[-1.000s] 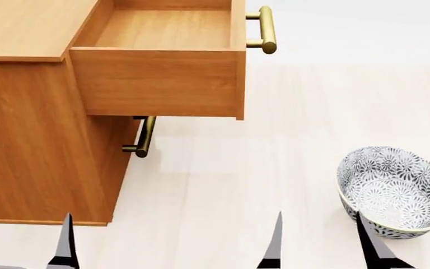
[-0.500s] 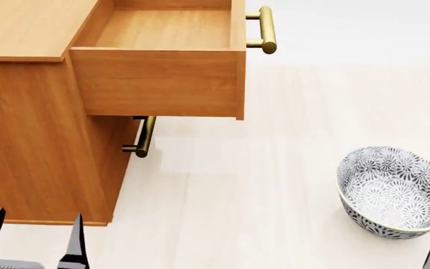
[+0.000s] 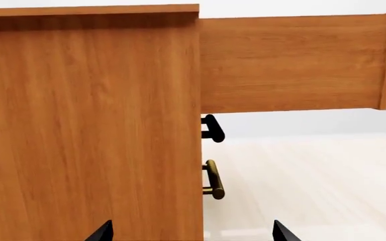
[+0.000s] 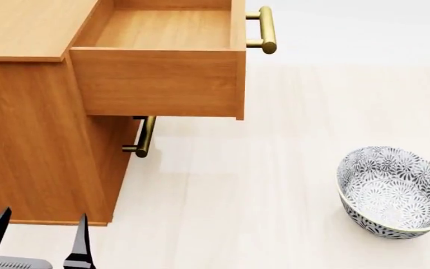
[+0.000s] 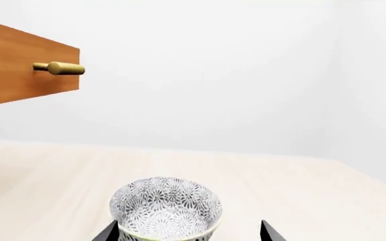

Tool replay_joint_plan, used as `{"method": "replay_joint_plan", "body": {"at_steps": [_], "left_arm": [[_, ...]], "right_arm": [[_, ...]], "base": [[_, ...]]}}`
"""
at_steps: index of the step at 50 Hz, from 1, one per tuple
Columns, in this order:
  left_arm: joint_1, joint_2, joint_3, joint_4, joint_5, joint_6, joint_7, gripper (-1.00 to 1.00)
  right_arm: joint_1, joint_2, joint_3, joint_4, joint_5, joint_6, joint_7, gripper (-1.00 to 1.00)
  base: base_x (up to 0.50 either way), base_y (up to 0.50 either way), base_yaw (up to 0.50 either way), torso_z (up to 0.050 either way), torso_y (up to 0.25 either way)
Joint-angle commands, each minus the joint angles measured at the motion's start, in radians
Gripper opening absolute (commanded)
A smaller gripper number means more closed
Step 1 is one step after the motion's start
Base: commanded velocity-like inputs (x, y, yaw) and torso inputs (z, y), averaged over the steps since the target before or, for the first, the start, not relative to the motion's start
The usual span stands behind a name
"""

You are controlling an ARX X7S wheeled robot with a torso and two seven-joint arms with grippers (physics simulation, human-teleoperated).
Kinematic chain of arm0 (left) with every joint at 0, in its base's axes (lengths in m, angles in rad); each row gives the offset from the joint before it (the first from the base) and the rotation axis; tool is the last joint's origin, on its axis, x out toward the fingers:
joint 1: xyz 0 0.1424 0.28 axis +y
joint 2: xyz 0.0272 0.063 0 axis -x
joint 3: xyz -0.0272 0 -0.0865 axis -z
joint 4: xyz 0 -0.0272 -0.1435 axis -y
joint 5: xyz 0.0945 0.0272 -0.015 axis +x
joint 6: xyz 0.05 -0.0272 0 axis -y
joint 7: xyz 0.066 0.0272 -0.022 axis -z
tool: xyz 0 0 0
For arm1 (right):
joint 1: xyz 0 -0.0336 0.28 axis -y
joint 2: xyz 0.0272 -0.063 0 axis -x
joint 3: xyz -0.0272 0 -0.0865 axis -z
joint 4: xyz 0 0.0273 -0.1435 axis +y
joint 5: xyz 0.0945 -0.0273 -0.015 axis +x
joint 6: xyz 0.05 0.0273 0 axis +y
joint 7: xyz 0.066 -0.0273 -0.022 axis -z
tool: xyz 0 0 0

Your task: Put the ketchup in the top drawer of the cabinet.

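Observation:
The cabinet [image 4: 28, 140] stands at the left. Its top drawer [image 4: 163, 31] is pulled out; the inside that shows holds nothing, and its brass handle [image 4: 267, 29] points right. The ketchup is not in any view. My left gripper [image 4: 42, 238] is open and empty, low by the cabinet's near corner; in the left wrist view [image 3: 191, 233] it faces the cabinet side [image 3: 86, 125] and the drawer [image 3: 293, 63]. My right gripper [image 5: 188, 233] is open and empty, its fingertips either side of a patterned bowl [image 5: 165, 208] just ahead of them. The drawer handle [image 5: 59, 68] also shows there.
The patterned bowl [image 4: 394, 192] sits on the pale floor at the right. The lower drawer's brass handle [image 4: 144, 136] sticks out under the open drawer and also shows in the left wrist view [image 3: 213, 179].
My right gripper has moved right and down, almost out of the head view, away from the bowl. My left gripper has shifted slightly right and forward. The drawer and bowl have not moved.

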Motion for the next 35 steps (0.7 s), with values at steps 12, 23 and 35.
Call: {"method": "replay_joint_plan", "body": {"at_steps": [12, 23, 35], "left_arm": [[-0.015, -0.005, 0.016, -0.018, -0.003, 0.003, -0.011, 1.0], [-0.012, -0.009, 0.016, -0.034, -0.009, 0.018, -0.012, 1.0], [-0.016, -0.014, 0.016, -0.056, -0.018, 0.029, -0.017, 1.0]], "right_arm": [[-0.155, -0.052, 0.067, 0.043, -0.001, -0.153, -0.092, 1.0], [-0.166, -0.064, 0.09, 0.046, 0.023, -0.164, -0.09, 1.0], [-0.158, -0.067, 0.085, 0.063, 0.02, -0.171, -0.094, 1.0]], "base": [[0.0, 0.0, 0.0, 0.0, 0.0], [0.0, 0.0, 0.0, 0.0, 0.0], [0.0, 0.0, 0.0, 0.0, 0.0]]}}
